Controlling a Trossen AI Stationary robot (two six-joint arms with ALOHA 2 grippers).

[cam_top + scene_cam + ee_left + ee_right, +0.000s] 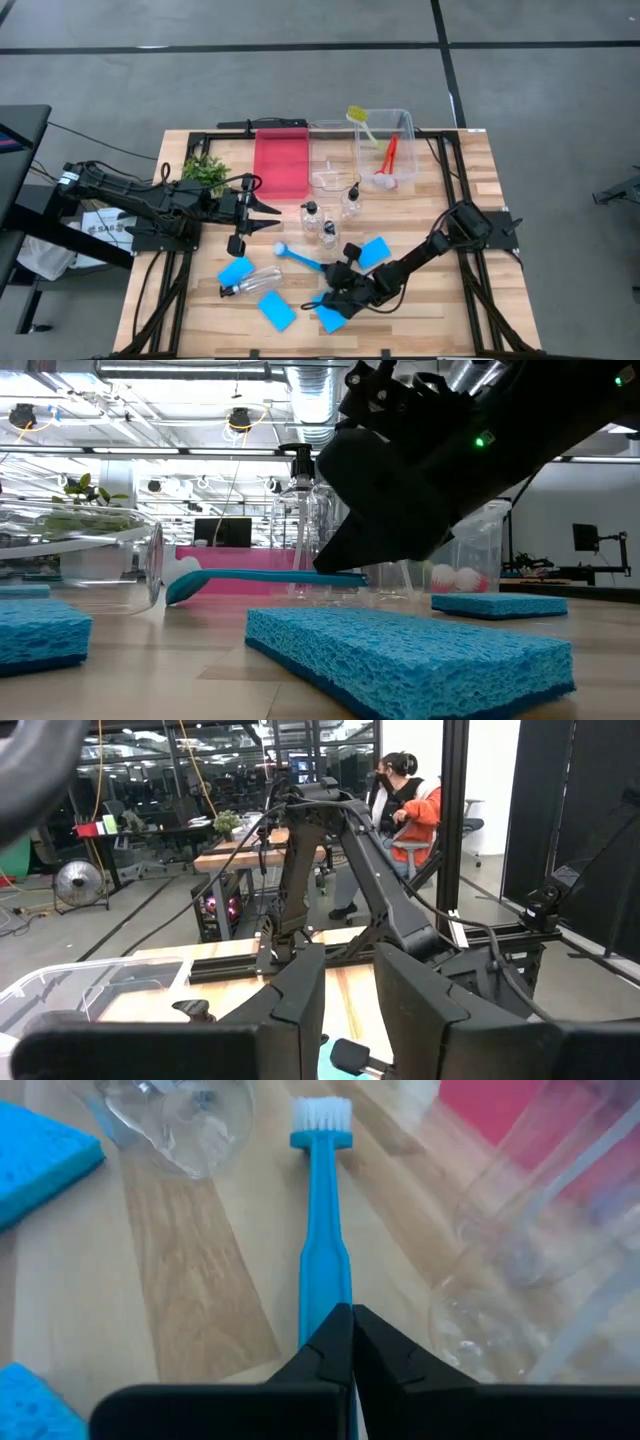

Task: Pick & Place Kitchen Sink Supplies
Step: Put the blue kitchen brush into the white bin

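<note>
Wooden slatted table (pixel 470 200) on a grey floor; a workshop room with a seated person in an orange top (pixel 415 805) is seen beyond it.

Step in hand: pick-up of the blue brush (pixel 322 1230). The right gripper (pixel 352 1320) is seen pinched shut on the handle end, low toward the near edge of the table, right of centre. The brush is lying flat, white bristle head toward the table's middle. Whether it has left the wood cannot be told.

Next move, as judged: a lift clear of the fallen bottle (pixel 255 281) and standing bottles (pixel 325 222), then carriage to the clear bin (pixel 405 125) at the far edge.

The left gripper (pixel 272 218) is held idle near the left edge, fingers partly parted, nothing held.

Counts:
- sponges (pixel 377 250): four, two near the near edge, two around the table's middle.
- Pump bottles: four counted; three or so upright at centre, one lying down.
- Brushes: three; the red (pixel 390 152) and the yellow-green (pixel 362 122) are in or at the bin.
</note>
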